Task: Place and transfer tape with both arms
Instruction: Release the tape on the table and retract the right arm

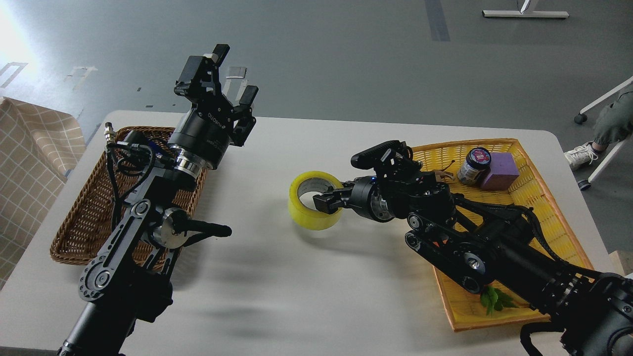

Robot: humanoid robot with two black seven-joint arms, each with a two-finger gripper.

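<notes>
The tape [307, 210], a yellow roll with a grey-white core, is near the middle of the white table [277, 296], tilted on its edge. My right gripper [324, 201] reaches in from the right and is shut on the roll's near right wall, with one finger inside the core. My left gripper [231, 74] is open and empty, raised above the table's far left, over the far end of the brown wicker basket [79, 217].
A yellow woven tray [544, 198] at the right holds a dark jar [474, 166], a purple block [499, 171] and a green leaf [496, 299]. A checked cloth [29, 158] hangs at the far left. A seated person's leg [606, 128] is at the right edge.
</notes>
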